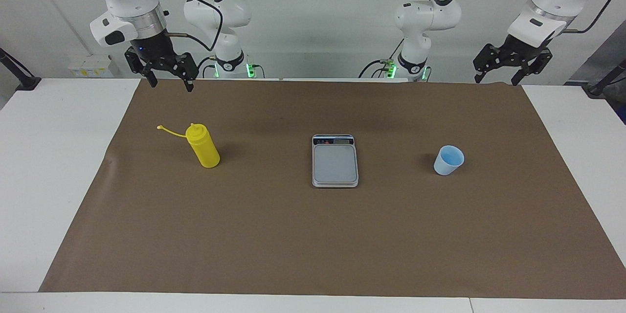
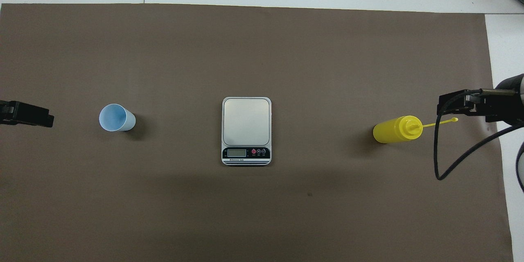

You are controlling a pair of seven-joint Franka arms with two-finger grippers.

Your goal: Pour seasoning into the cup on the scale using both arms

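Observation:
The yellow seasoning bottle stands upright on the brown mat toward the right arm's end, its cap strap sticking out sideways. The silver-grey scale lies at the mat's middle with nothing on its plate. The pale blue cup stands on the mat beside the scale, toward the left arm's end. My right gripper hangs open in the air over the mat's edge near the bottle, holding nothing. My left gripper hangs open over the mat's edge at the cup's end, also holding nothing.
The brown mat covers most of the white table. A black cable loops down from the right arm near the bottle. A small white box sits off the table at the right arm's end.

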